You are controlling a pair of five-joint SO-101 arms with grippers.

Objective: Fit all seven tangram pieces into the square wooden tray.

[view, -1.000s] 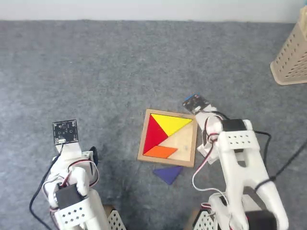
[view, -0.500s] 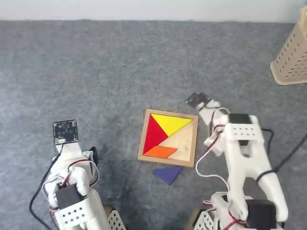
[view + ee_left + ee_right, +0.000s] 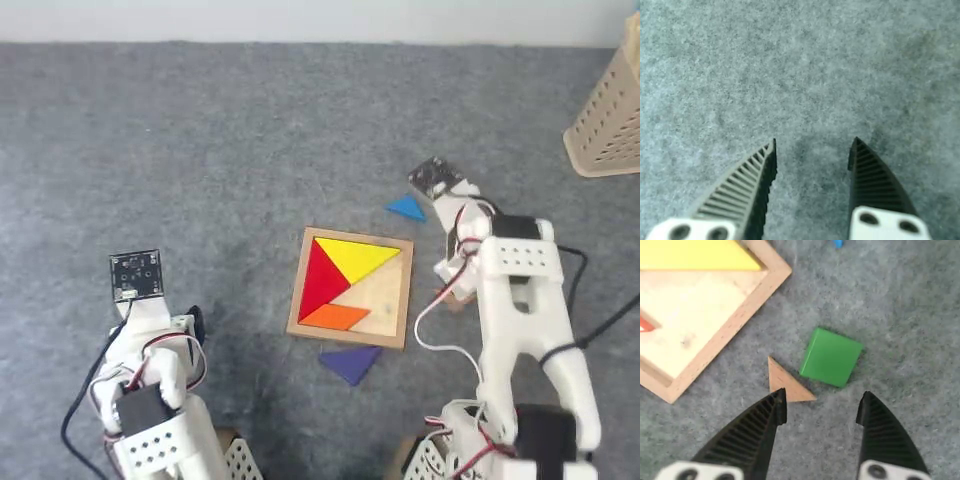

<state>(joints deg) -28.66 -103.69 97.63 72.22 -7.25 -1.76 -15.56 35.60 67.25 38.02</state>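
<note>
Swinging clear of the tray [image 3: 296, 290], the right gripper [image 3: 823, 395] now hangs, fingers apart, over the green square [image 3: 831, 356] and tan triangle [image 3: 785, 385] just beside it, probably next to go in; left gripper [image 3: 814, 142] likewise spread.

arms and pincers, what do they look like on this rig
The left arm and right arm are white plastic with rows of small holes, black motor blocks and loose red, white and black cables. Each carries a dark square circuit board near its wrist. The left pincer and right pincer have dark, ribbed, pointed fingers on white mounts with screw holes.
</note>
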